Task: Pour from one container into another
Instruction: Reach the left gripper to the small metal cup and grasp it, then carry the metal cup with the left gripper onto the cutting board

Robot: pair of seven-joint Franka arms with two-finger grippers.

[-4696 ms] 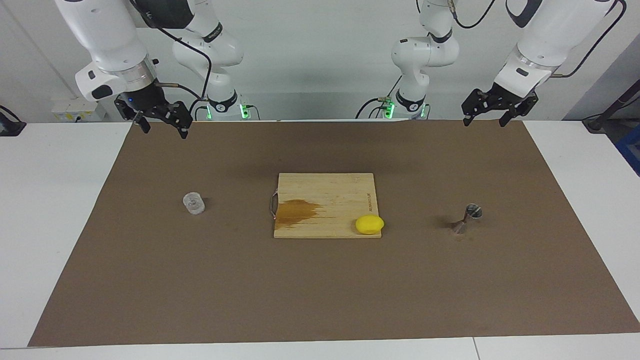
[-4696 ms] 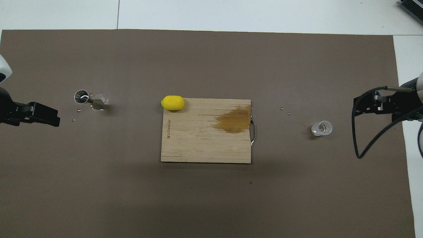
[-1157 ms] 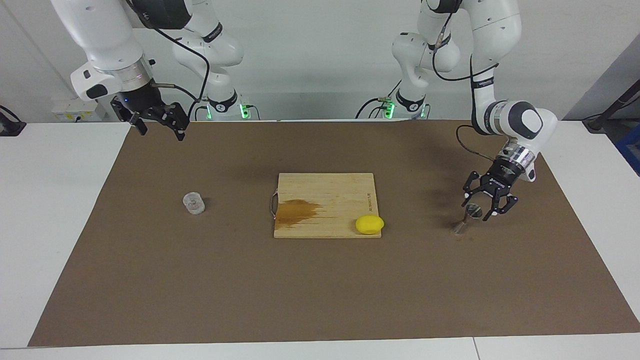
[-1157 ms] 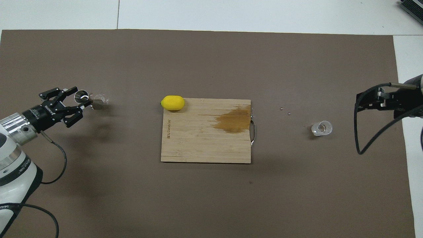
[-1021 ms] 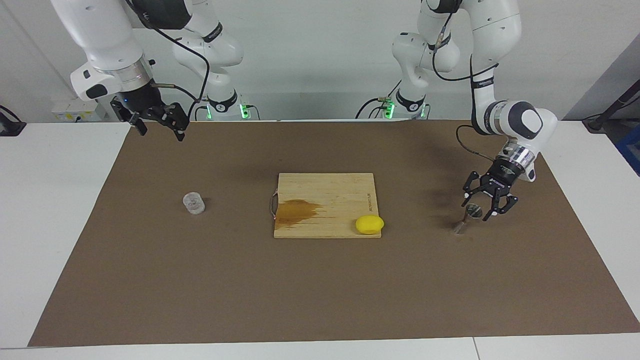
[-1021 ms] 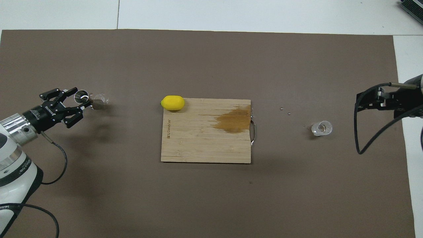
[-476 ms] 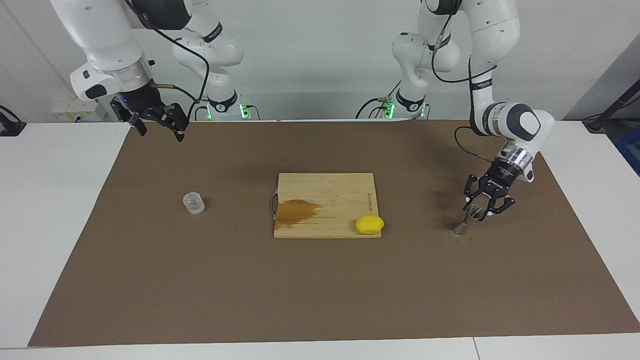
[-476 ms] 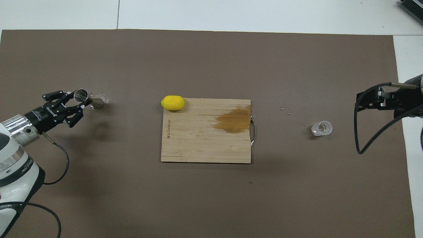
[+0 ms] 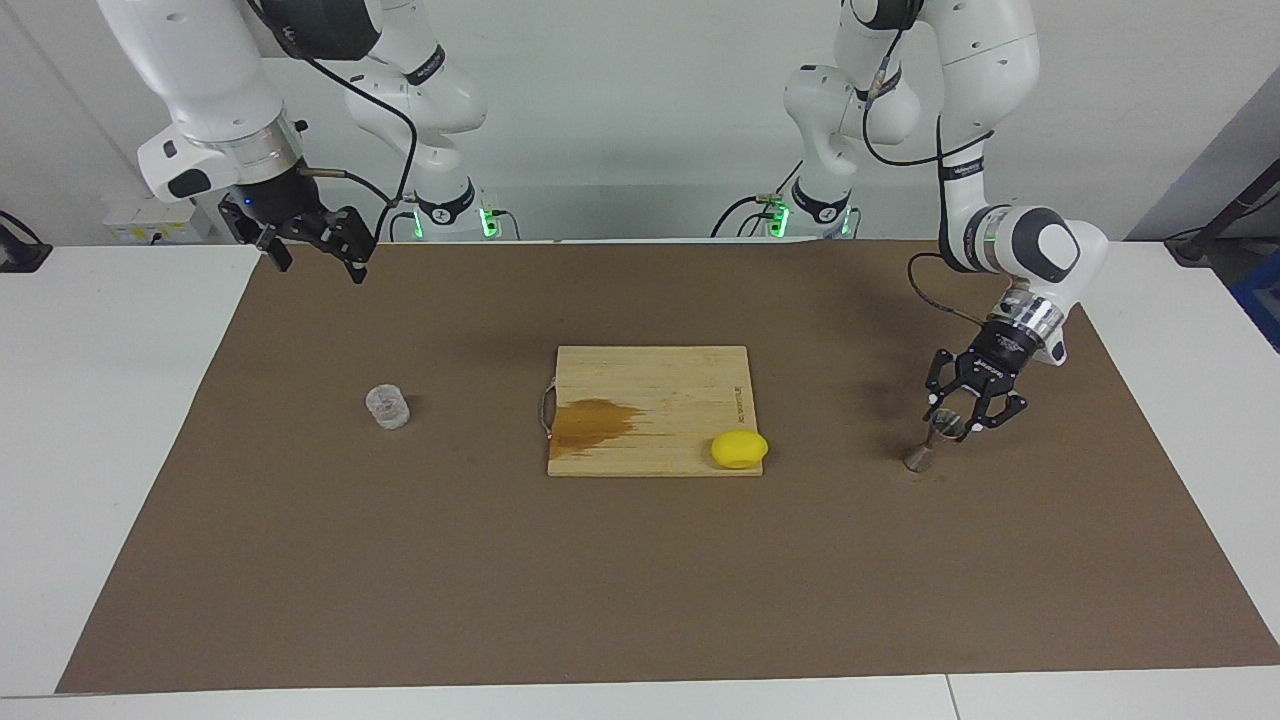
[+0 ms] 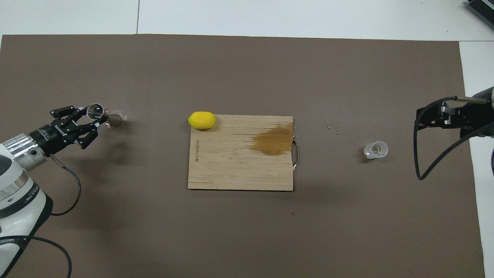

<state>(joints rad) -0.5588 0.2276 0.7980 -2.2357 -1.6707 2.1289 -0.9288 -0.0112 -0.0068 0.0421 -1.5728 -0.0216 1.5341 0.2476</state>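
- Left gripper [image 9: 962, 418] [image 10: 88, 116]: low at the left arm's end of the mat [image 9: 640, 600], fingers clamped on the upper cone of the steel jigger [image 9: 930, 440] [image 10: 101, 115], tilted, lower cone on the mat.
- Clear cup [image 9: 387, 407] [image 10: 375, 150]: upright near the right arm's end, untouched.
- Right gripper [image 9: 318, 250] [image 10: 444, 119]: waiting aloft, fingers apart.
- Between both vessels: stained cutting board [image 9: 650, 385] [image 10: 239, 170], with lemon [image 9: 739, 449] [image 10: 201, 120] at one corner.
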